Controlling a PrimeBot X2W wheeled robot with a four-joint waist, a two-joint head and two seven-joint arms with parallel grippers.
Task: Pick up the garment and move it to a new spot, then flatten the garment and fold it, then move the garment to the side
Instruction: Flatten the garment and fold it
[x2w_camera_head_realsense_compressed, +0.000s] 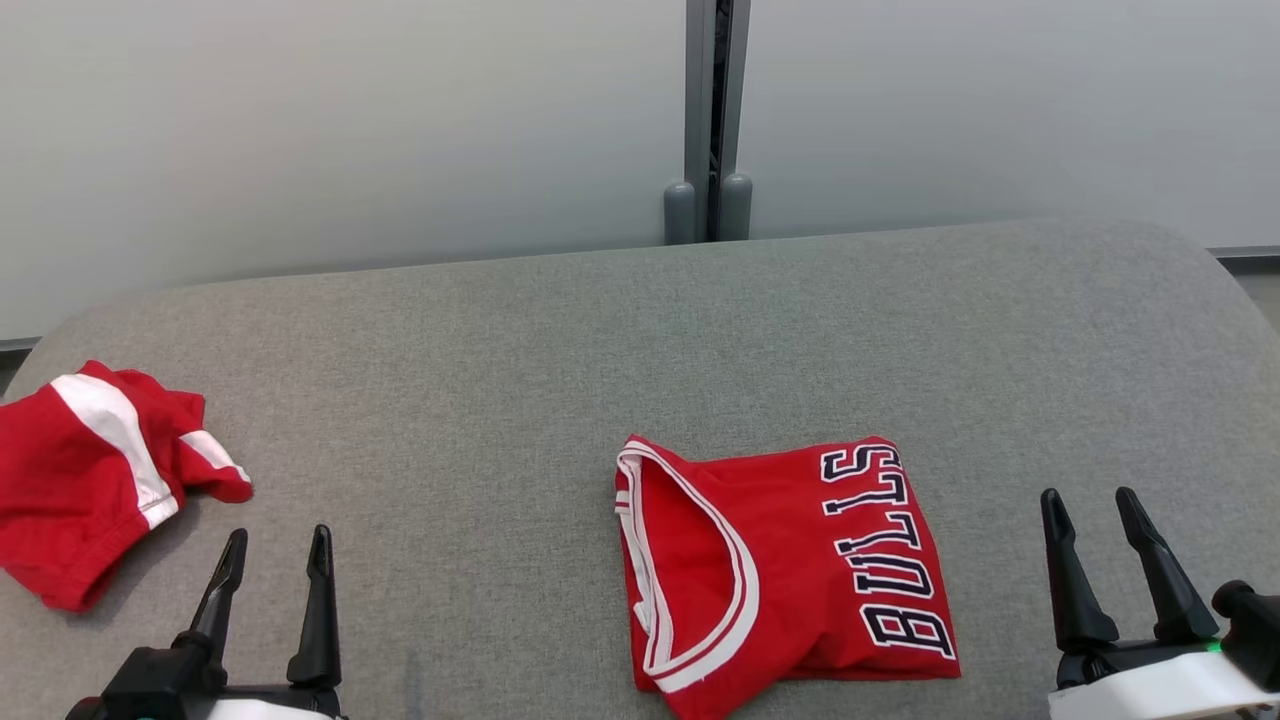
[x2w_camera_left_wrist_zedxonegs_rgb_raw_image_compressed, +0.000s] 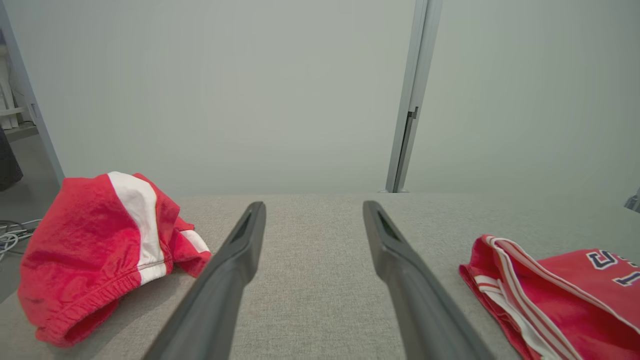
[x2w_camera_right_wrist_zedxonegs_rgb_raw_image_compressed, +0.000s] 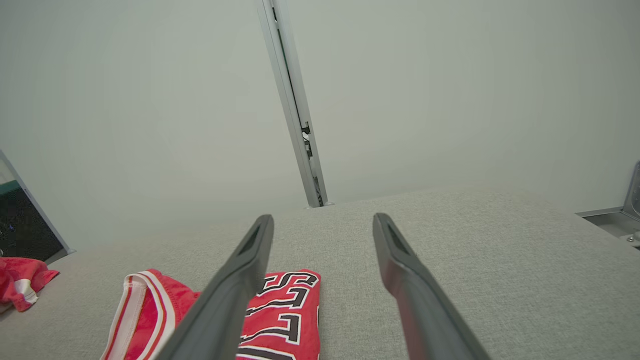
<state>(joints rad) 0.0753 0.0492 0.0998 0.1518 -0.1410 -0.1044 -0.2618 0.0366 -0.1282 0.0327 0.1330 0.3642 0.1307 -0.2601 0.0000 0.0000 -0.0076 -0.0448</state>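
Crumpled red shorts (x2w_camera_head_realsense_compressed: 95, 480) sit just left of the left tool (x2w_camera_head_realsense_compressed: 279, 535), which is spread wide and empty. The folded Bulls jersey (x2w_camera_head_realsense_compressed: 790, 570) lies on the table (x2w_camera_head_realsense_compressed: 600, 330) between the tools, nearer the right tool (x2w_camera_head_realsense_compressed: 1088, 497), which is also wide open and holding nothing. Risks: with two red garments in reach the wrong one could get grabbed, and pinching only the jersey's top layer would likely undo the fold on the move aside.

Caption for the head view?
Folded Bulls jersey centre on grey cushion, red shorts left; left end effector and right end effector open.
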